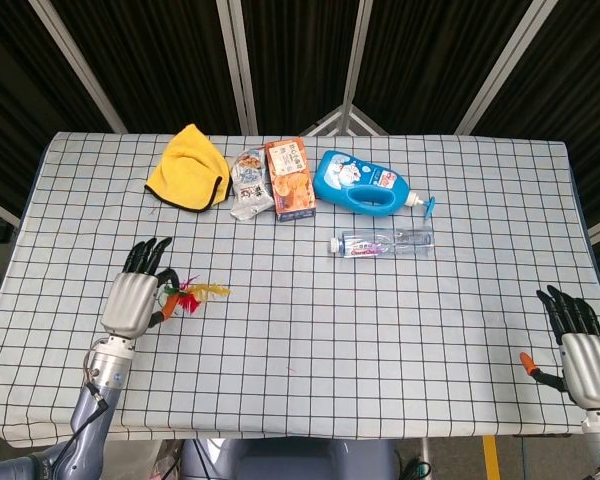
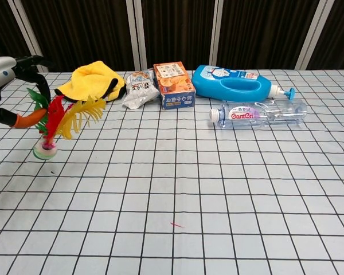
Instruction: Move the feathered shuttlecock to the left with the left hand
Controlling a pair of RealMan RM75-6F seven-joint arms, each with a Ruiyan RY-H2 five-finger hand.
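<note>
1. Gripping the feathered shuttlecock by its plumes, the left hand has its index finger and orange-tipped thumb pinching the red, yellow and green feathers.
2. Its round white base sits low over the checked tabletop at the left side; whether it touches is unclear.
3. Resting at the near right edge, the right hand holds nothing, fingers straight and slightly apart.
4. A crumpled yellow cloth, snack box, glossy blue jug and clear plastic bottle lie behind.
</note>
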